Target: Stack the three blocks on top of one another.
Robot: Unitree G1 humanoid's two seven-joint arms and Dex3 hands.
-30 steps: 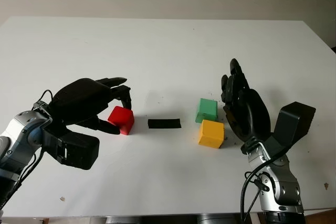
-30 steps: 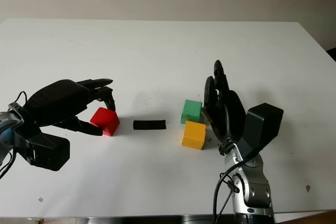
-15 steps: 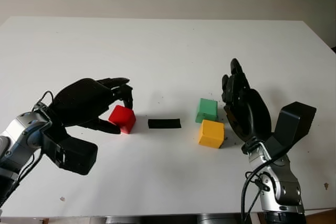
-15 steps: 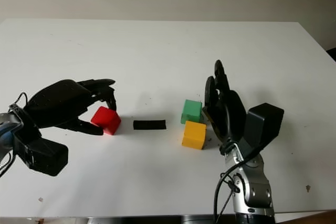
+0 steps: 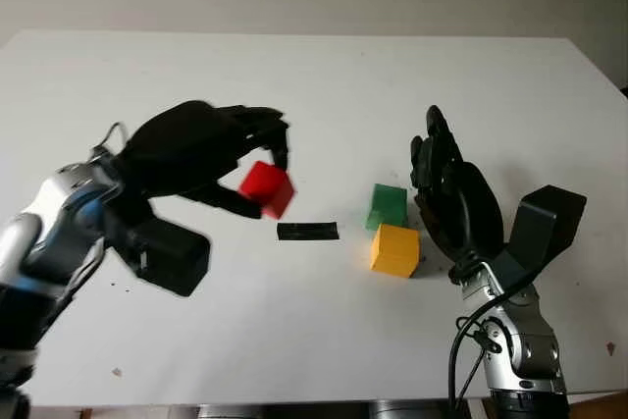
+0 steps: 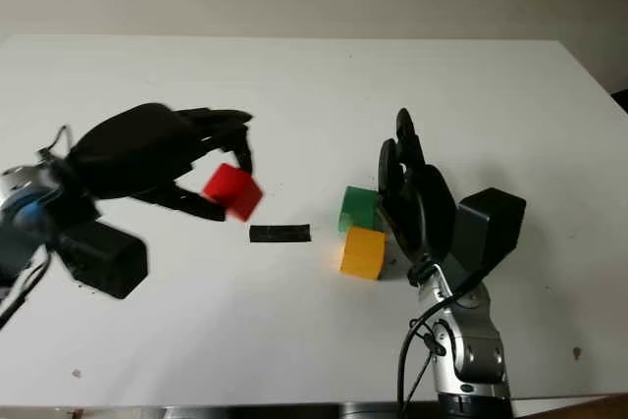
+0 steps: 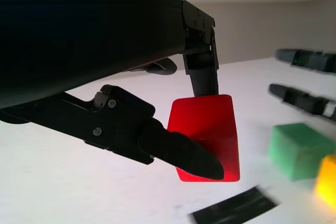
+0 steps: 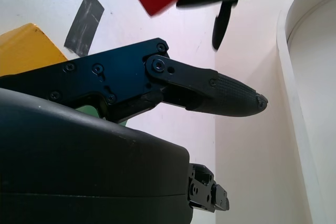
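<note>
1. Left eye view: left hand [image 5: 211, 149] is up off the white table [image 5: 294, 85], fingers curled round the red block [image 5: 266, 188]; block is tilted, clear of the surface, left of centre.
2. Left wrist view: red block pinched between one finger on its far upper edge and the thumb [image 7: 173, 150] across its near face (firm contact on both sides).
3. Black tape strip [image 5: 307, 232] lies flat on table, just right of and below the lifted block, between it and the other two blocks.
4. Green block [image 5: 389, 205] and yellow block [image 5: 395, 249] sit on table right of centre, touching or nearly so; yellow nearer, green just beyond it. Not stacked.
5. Right hand [image 5: 453, 205] open, holds nothing, upright just right of the green/yellow pair, palm side twd them; can't tell if it touches either.
</note>
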